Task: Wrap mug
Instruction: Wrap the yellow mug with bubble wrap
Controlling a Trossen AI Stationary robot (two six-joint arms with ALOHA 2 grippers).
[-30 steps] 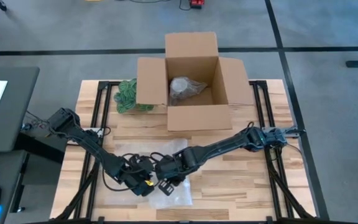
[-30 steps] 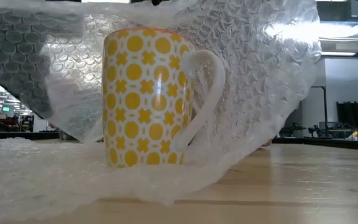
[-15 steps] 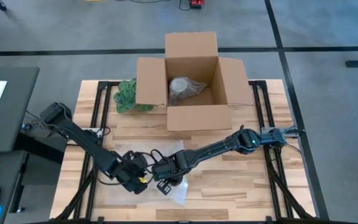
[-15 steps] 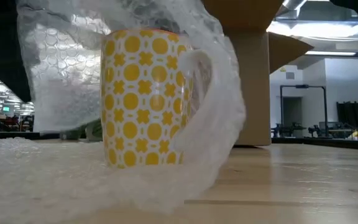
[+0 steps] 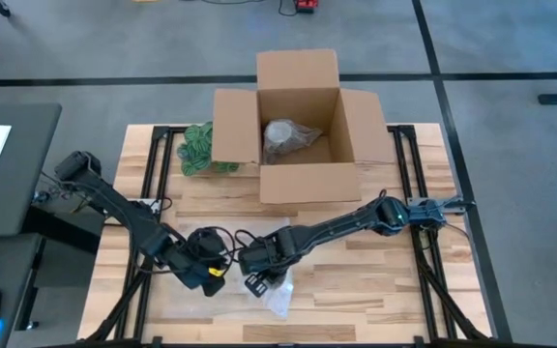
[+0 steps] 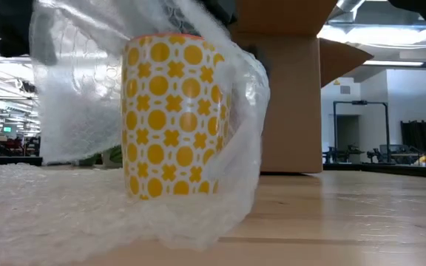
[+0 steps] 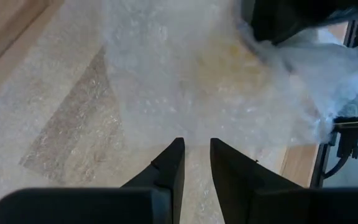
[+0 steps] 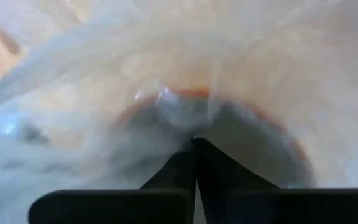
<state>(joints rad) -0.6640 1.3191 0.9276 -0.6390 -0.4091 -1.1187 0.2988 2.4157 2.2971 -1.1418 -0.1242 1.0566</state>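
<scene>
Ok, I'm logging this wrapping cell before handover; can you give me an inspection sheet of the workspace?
Surface: wooden table, bubble wrap spread at the front.
Job's things: yellow patterned mug upright, wrap draped over its handle side.
Clutter: open cardboard box holding a wrapped bundle; green pile beside it.
Grippers: left gripper slightly open above the wrap; right gripper shut on the wrap over the mug.
Cables: black leads by the left arm.
Surroundings: grey floor, desk at left.
</scene>
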